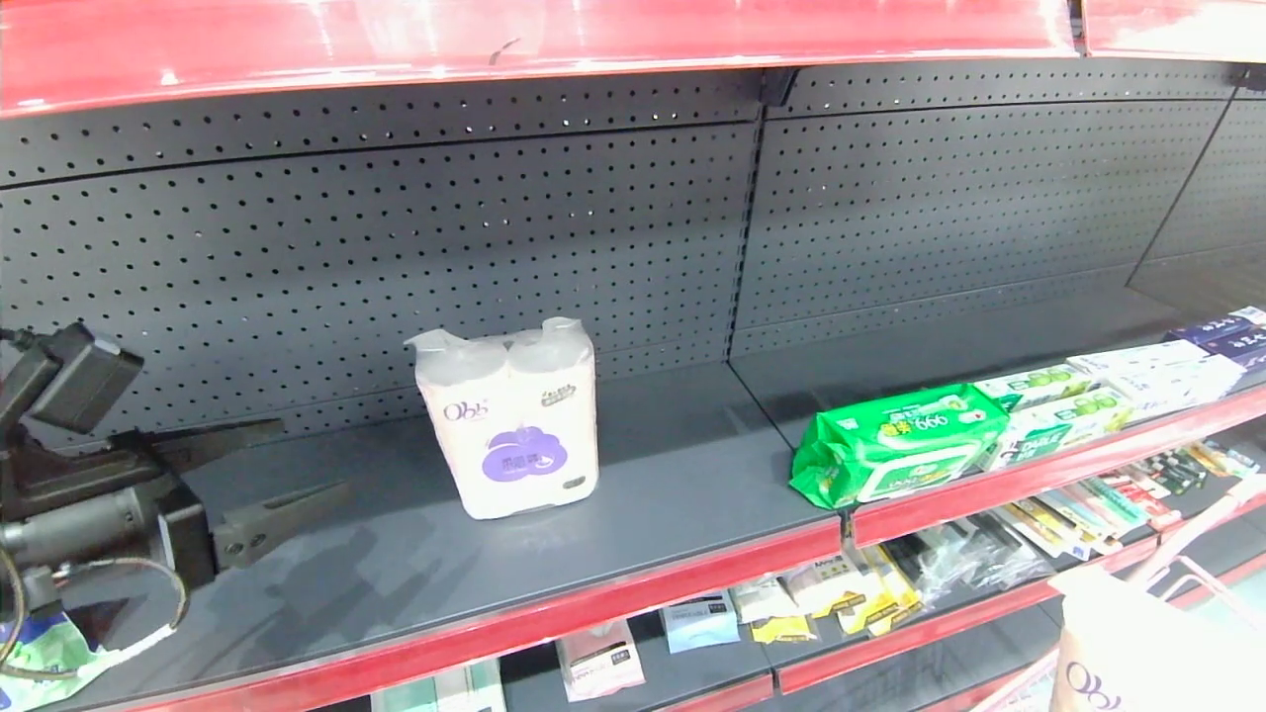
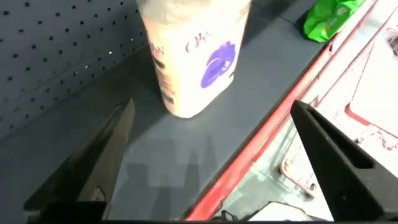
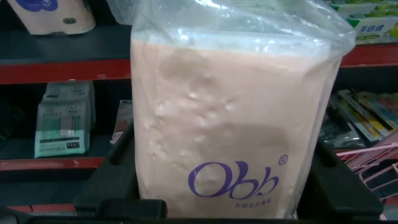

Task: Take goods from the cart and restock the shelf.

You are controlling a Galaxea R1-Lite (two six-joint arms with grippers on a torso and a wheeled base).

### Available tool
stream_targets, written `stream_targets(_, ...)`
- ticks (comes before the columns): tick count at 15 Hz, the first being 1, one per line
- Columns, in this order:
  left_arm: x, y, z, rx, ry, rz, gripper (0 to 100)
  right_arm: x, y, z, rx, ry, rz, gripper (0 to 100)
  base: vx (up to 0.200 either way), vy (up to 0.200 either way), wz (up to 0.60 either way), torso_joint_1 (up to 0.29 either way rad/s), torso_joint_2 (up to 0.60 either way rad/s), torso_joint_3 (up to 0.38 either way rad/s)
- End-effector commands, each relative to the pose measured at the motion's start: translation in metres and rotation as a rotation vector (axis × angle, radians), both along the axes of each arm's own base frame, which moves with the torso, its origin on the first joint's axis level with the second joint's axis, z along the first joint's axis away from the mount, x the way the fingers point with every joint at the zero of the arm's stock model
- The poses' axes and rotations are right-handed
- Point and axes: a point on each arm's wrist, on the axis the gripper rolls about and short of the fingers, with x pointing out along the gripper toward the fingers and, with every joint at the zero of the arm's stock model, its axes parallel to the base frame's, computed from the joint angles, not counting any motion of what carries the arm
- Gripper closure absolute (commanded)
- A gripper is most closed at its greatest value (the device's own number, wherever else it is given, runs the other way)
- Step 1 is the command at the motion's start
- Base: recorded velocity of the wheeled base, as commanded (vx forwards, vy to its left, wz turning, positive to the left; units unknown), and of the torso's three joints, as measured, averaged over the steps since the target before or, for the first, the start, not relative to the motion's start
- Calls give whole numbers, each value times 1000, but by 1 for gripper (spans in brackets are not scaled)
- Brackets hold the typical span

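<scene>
L claw (image 1: 312, 460) wide, empty, over shelf (image 1: 643, 465) near upright pack (image 1: 507, 415). R claw (image 3: 227, 174) grips 2nd pack (image 3: 230, 112), lower down.

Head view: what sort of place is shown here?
Most likely a shop aisle, perhaps a supermarket: a red-edged shelf with a perforated back panel, a toilet paper pack and a green wipes pack on it, and more packaged goods below.
</scene>
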Motion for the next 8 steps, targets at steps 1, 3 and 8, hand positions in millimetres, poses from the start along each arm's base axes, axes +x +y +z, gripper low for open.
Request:
stream_targets(1,46,3,-6,-3,60,-21,0,0,0,0,-1,-1,1,100,0,0,0,0,0,0)
stream_targets(3,72,5,-12,16,68,-58,0,0,0,0,-1,1,1,100,0,0,0,0,0,0)
stream_targets(8,94,15,-29,33,27,-91,0,0,0,0,1,1,0,100,0,0,0,0,0,0)
